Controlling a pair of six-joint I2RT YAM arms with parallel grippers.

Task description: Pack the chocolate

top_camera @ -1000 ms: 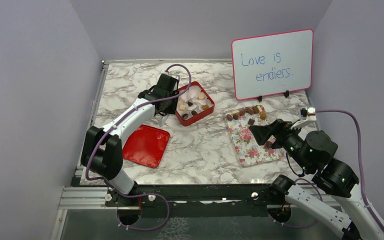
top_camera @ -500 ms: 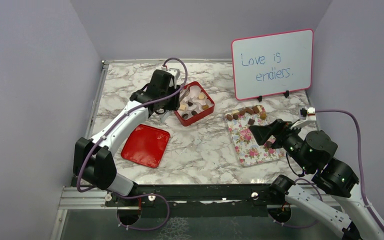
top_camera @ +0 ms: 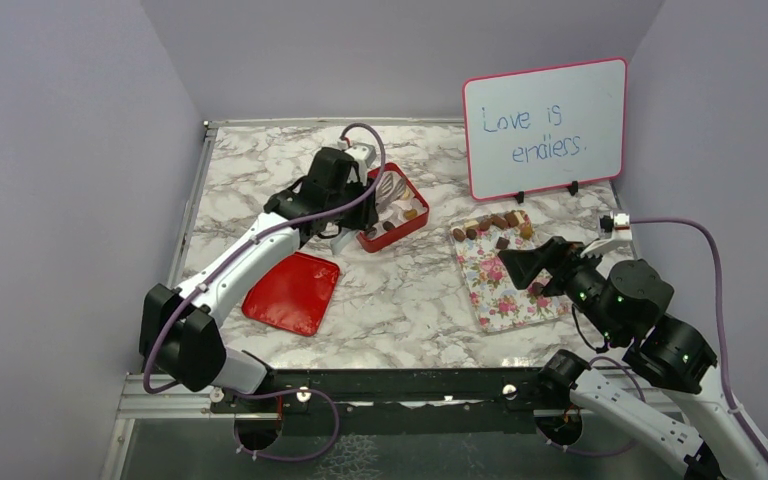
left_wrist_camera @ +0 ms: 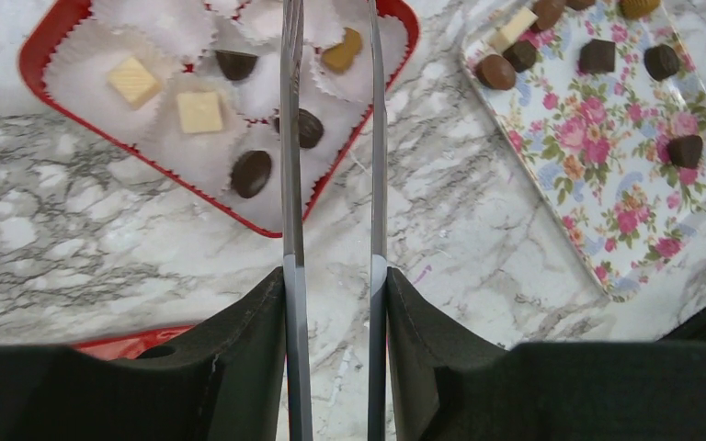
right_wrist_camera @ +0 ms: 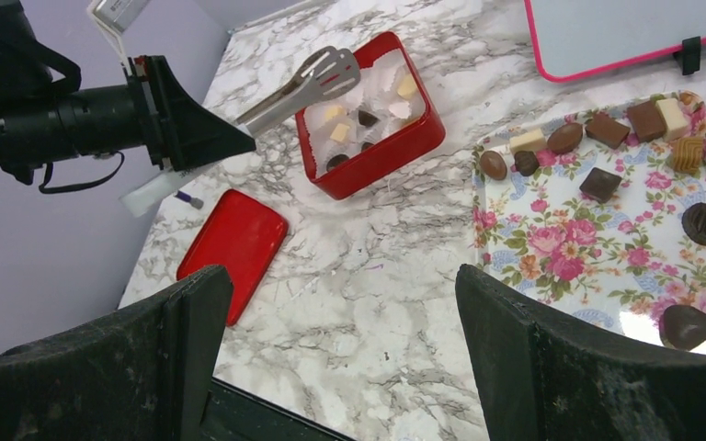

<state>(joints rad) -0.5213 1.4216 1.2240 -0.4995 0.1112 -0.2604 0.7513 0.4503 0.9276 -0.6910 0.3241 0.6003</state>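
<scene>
Mostly the small brown and cream chocolate pieces point(right_wrist_camera: 565, 138) lie along the far part of the flowered rectangular tray point(left_wrist_camera: 597, 156). Several more already sit in white paper cups point(left_wrist_camera: 83, 83) inside the red square tin point(right_wrist_camera: 377, 161), which stands left of the tray on the grey-veined marble bench point(left_wrist_camera: 478, 230).

The long silver metal tongs point(left_wrist_camera: 291, 138) reach out over the tin, so the unpacked pieces lie off to their right. The left pincer point(left_wrist_camera: 334, 276) is clamped on the tongs' handle. The blades stand a little apart, and I cannot tell whether their tips carry a piece. The right pincer point(right_wrist_camera: 340, 276) hangs spread wide and empty over the tray's near part. It is nearer those pieces but has no tool.

A second ago the left pincer stood beside the tin's left wall with the cups uncovered, and now the tongs cross the tin. The right arm has not shifted.
</scene>
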